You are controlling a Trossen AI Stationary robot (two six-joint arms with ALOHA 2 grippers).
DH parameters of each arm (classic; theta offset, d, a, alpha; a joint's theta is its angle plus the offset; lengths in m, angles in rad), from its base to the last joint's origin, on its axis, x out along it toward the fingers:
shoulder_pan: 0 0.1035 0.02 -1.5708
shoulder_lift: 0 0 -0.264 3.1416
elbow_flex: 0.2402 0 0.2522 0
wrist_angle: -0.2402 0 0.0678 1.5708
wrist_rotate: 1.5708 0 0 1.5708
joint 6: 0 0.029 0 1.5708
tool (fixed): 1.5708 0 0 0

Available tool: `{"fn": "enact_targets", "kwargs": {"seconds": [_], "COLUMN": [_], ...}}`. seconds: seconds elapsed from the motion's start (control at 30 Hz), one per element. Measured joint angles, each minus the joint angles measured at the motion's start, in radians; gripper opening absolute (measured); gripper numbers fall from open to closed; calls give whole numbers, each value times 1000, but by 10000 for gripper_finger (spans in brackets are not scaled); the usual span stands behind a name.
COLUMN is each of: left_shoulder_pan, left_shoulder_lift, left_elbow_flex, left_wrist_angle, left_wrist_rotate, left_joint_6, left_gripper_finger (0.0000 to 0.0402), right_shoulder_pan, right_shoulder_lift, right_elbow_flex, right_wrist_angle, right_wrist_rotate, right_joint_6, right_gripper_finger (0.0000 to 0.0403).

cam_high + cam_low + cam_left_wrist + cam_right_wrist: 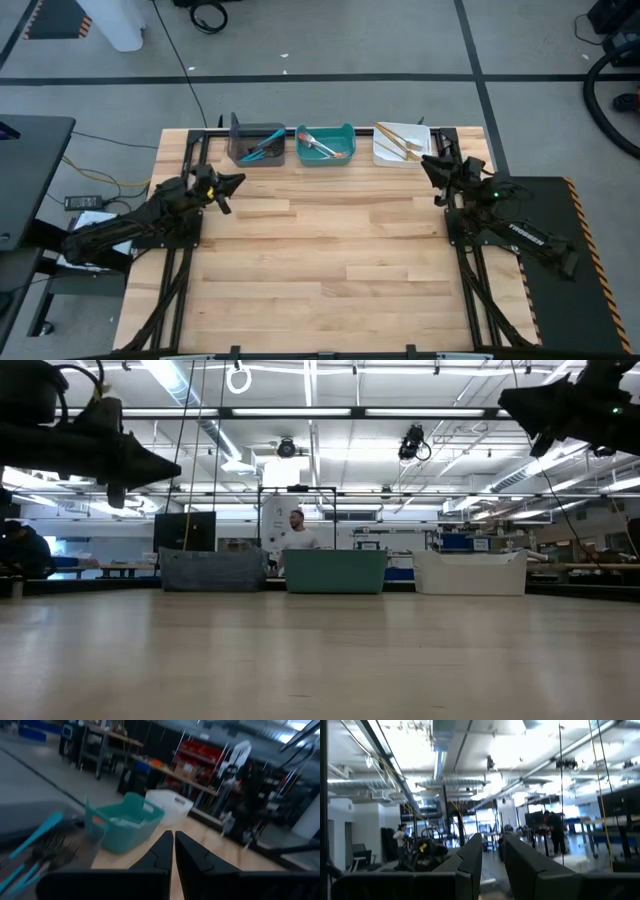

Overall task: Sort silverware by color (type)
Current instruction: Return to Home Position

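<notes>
Along counter (pixel 330 260) 12 o'clock edge: blue-handled forks (pixel 262 150) in grey bin (pixel 240 128), orange-handled forks (pixel 322 148) in teal bin (pixel 349 130), gold forks (pixel 398 140) in white bin (pixel 380 156). Likely light, stiff, slick: pinch mid-handle. Left gripper (pixel 236 181) at 10 o'clock, fingers pressed together, empty. Right gripper (pixel 430 162) at 2 o'clock, fingers slightly apart, empty.

Holding the left arm (pixel 130 225) folded low over the left edge of the counter (pixel 330 260), jaws pressed together and tipping slightly downward. Holding the right arm (pixel 505 228) folded at the right edge, jaws parted by a narrow gap, tipping upward.
</notes>
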Motion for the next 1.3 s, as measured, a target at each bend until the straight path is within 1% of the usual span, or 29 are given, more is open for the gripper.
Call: {"fn": "enact_targets", "kwargs": {"seconds": [0.23, 0.9, 1.07, 1.3], "left_shoulder_pan": [0, 0, 0, 0], "left_shoulder_lift": [-69, -66, -63, -63], "left_elbow_flex": [0, 0, 0, -1], "left_wrist_angle": [7, 5, 6, 7], "left_wrist_rotate": [0, 0, 0, 0], "left_joint_6": [1, 1, 1, 0], "left_gripper_finger": [27, 27, 27, 27], "right_shoulder_pan": [0, 0, 0, 0], "right_shoulder_lift": [-14, -12, -12, -12], "right_elbow_flex": [0, 0, 0, 0], "right_wrist_angle": [35, 35, -3, -2], "right_wrist_rotate": [0, 0, 0, 0], "right_joint_6": [0, 0, 0, 0], "right_gripper_finger": [85, 85, 85, 85]}}
